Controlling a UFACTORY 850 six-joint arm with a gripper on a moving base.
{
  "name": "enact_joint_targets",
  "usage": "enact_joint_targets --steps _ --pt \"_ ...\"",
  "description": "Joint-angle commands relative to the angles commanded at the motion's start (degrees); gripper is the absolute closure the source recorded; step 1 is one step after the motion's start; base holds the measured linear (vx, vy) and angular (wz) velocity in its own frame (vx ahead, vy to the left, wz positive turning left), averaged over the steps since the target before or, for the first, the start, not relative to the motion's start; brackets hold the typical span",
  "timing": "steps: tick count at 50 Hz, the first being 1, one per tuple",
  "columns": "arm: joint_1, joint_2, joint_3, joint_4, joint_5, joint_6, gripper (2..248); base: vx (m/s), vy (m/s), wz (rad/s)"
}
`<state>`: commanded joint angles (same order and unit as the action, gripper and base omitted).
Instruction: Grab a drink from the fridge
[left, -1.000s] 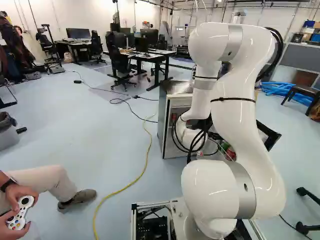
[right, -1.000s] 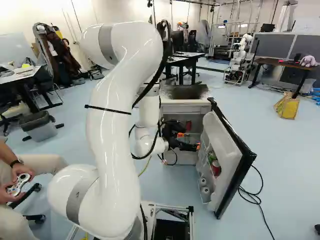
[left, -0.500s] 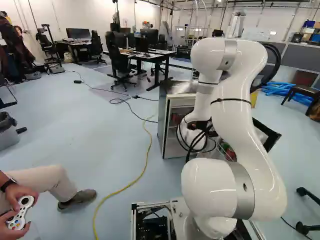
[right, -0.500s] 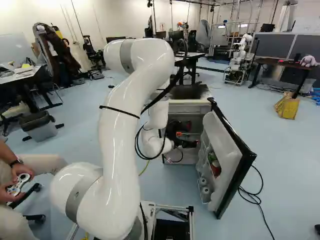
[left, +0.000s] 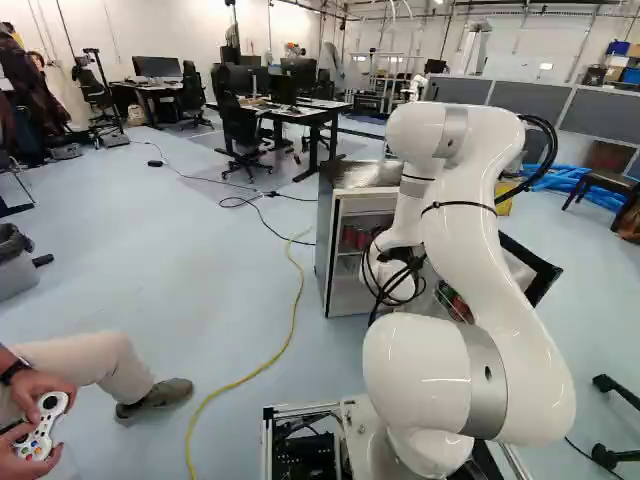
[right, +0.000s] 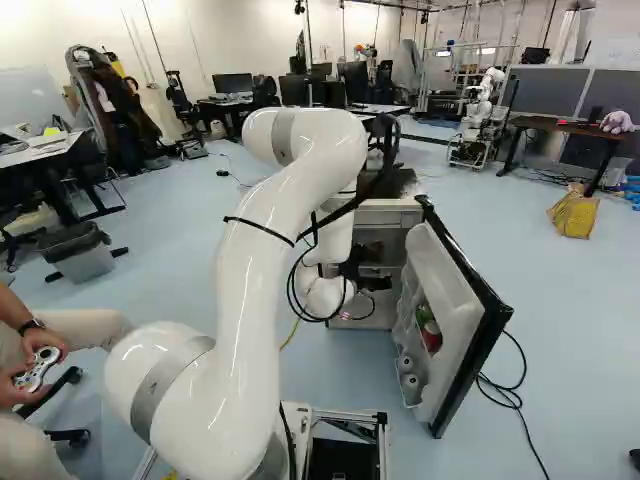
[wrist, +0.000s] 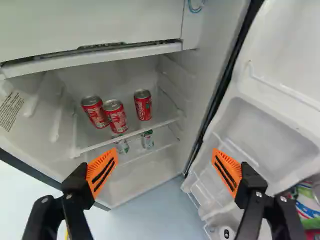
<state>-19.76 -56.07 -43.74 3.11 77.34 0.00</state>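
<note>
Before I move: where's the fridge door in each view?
Left base view: fridge door right of the middle, partly behind the arm.
Right base view: right of the middle, swung open beside the fridge body.
Wrist view: ahead of the gripper, one orange pad overlapping it.
Shared landmark: fridge body.

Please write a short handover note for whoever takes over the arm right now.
Gripper: open, nothing between its pads, facing into the fridge.
Drinks: three red cans stand on the shelf, two close together and one apart; green-and-silver containers show beneath it.
Done: the fridge door is open and the gripper is lined up roughly with the opening.
Left: reach in, close on one can, bring it out. The lone can looks easiest to grip cleanly.
</note>
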Motion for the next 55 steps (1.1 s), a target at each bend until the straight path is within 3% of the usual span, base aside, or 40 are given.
enact_joint_targets --steps 18,37,46,55 --pt "-1.57 -5.60 -6.44 -10.84 0.00 0.00 3 0.000 0.000 0.000" --pt "-1.43 -9.08 -11.21 -22.15 0.00 0.00 3 0.000 0.000 0.000" --pt "-1.32 -9.81 -12.67 -25.74 0.00 0.00 3 0.000 0.000 0.000" --pt "-1.85 -10.47 -14.01 -26.72 0.00 0.00 3 0.000 0.000 0.000"
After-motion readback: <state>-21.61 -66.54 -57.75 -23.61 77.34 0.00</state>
